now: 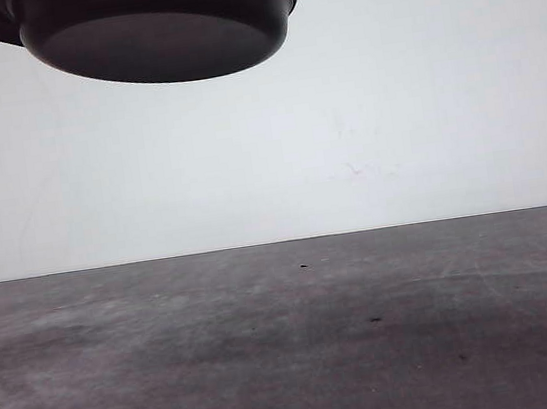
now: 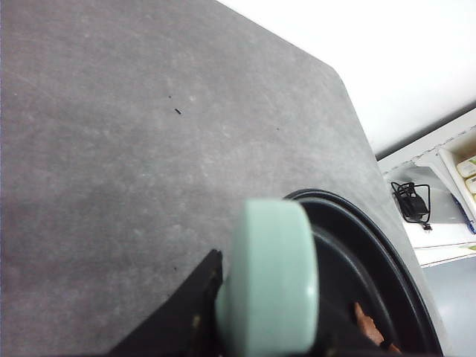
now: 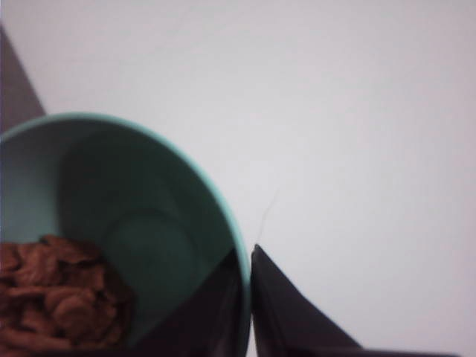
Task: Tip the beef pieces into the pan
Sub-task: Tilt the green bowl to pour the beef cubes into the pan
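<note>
The black pan (image 1: pixel 160 28) hangs high over the table at the upper left, and I see its underside. My left gripper (image 2: pixel 271 301) is shut on its mint-green handle (image 2: pixel 271 279), one black finger (image 2: pixel 201 297) pressed against the handle's side. A few reddish-brown beef pieces (image 2: pixel 370 329) lie inside the pan (image 2: pixel 372 253). My right gripper (image 3: pixel 249 256) is shut on the rim of a teal bowl (image 3: pixel 149 223), one finger inside and one outside. More beef pieces (image 3: pixel 52 290) are heaped at the low side of the tilted bowl.
The grey table (image 1: pixel 292 343) stretches below, bare apart from small dark specks, with a white wall (image 1: pixel 391 98) behind. Past the table's rounded corner (image 2: pixel 335 74) is a white shelf holding a black cable (image 2: pixel 413 201).
</note>
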Controlling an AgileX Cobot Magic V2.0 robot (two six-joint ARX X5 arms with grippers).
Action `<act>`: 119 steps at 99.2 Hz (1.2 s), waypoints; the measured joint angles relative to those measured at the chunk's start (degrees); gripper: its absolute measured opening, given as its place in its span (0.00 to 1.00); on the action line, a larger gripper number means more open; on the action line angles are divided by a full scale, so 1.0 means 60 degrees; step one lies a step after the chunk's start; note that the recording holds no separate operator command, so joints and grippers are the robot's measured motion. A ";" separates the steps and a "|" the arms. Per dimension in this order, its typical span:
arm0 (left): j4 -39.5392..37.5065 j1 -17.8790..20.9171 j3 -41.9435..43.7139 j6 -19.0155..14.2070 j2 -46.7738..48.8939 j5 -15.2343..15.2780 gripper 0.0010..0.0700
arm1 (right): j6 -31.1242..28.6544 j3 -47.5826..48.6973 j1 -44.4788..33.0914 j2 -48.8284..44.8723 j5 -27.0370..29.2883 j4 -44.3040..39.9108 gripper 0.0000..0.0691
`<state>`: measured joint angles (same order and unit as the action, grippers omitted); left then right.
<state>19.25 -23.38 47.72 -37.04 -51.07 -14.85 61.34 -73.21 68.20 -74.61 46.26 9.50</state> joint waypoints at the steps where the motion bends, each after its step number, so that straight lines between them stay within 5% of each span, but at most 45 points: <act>1: -0.0007 0.0000 0.0000 -0.0007 0.0000 0.0000 0.06 | 0.0025 0.0000 0.0004 0.0000 -0.0007 0.0022 0.02; 68: -0.0222 0.0000 0.0583 -0.0044 -0.0368 0.0000 0.06 | 0.1464 0.0040 -0.0011 0.0004 -0.0761 0.1683 0.02; 119: -0.0164 0.0000 0.0754 0.0044 -0.0568 0.0007 0.06 | 0.1330 0.0040 -0.0317 0.0004 -0.0973 0.2262 0.02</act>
<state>18.26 -23.38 52.25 -36.77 -54.48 -14.81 69.32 -72.97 66.30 -74.59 40.42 23.07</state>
